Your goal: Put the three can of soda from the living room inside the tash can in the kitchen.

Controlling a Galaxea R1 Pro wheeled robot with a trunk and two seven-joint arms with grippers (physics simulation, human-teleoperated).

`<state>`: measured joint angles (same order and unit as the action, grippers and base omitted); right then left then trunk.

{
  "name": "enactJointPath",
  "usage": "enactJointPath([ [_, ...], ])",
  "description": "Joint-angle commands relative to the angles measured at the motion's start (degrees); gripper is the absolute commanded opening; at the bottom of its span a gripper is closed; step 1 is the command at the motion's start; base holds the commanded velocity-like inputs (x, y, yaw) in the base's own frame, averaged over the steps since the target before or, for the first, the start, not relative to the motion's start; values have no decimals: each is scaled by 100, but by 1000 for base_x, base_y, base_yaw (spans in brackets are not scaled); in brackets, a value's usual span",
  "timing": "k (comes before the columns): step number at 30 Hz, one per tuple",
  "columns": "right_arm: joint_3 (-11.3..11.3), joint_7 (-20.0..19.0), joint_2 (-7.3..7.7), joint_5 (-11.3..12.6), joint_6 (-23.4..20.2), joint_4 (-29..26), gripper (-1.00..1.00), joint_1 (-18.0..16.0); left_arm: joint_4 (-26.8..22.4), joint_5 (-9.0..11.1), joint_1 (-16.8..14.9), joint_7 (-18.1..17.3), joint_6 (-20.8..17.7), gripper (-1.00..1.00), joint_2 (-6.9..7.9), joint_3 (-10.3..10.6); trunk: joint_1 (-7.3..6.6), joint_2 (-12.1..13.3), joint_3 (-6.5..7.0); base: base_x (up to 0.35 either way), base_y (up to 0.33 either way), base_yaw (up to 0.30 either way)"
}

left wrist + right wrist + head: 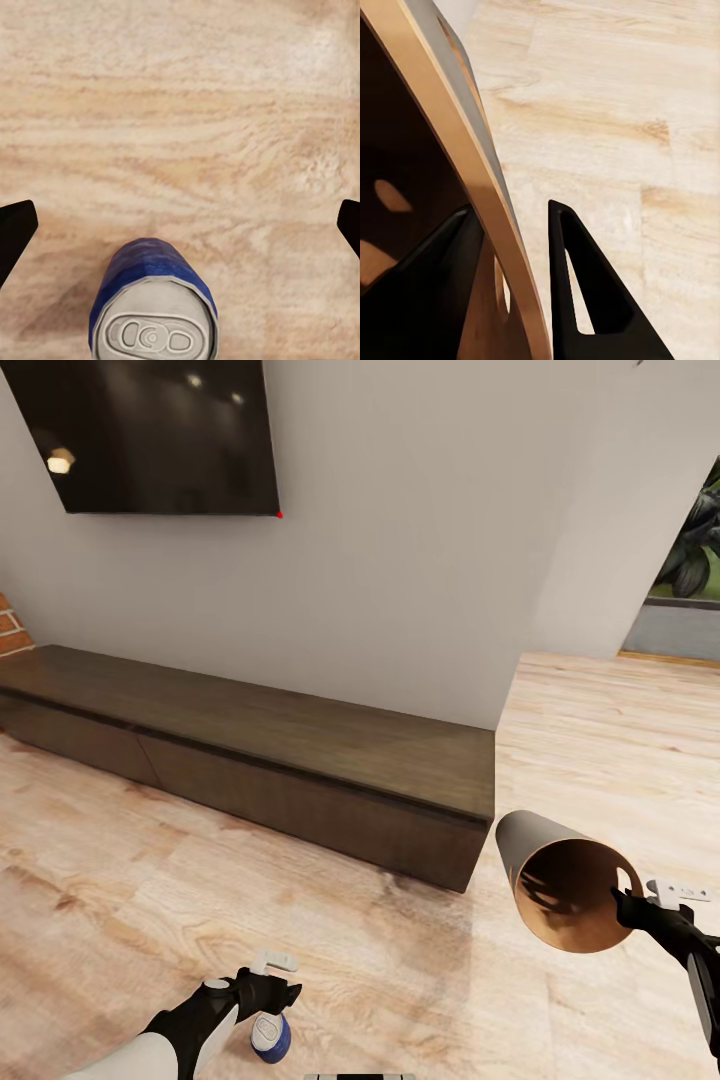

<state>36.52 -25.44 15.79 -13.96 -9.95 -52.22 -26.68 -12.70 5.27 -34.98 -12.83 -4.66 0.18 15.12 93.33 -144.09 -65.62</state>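
Right gripper pinching tash can rim, left gripper fingers spread, apparently clear of blue can of soda

No text, label or number can be read on anything here

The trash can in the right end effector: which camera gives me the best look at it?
The head view: the tash can shows whole, tipped on its side with its brown inside facing the camera, its rim clamped by the right end effector. The right wrist view gives a close-up of the rim between the fingers.
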Motion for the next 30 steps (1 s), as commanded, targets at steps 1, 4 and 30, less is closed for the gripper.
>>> enactJointPath([
  [1,4,-32,-1,60,-6,-8,-100,-4,1,-2,0,0,0,100,0,0,-1,0,1,0,0,0],
  [4,4,-32,-4,60,-6,-8,-100,-4,3,-6,0,0,0,100,0,5,-1,0,1,0,-15,0],
  [30,4,-32,-6,59,-13,-8,-100,-4,4,8,0,0,-2,100,0,-1,33,-18,-287,0,-9,0],
])
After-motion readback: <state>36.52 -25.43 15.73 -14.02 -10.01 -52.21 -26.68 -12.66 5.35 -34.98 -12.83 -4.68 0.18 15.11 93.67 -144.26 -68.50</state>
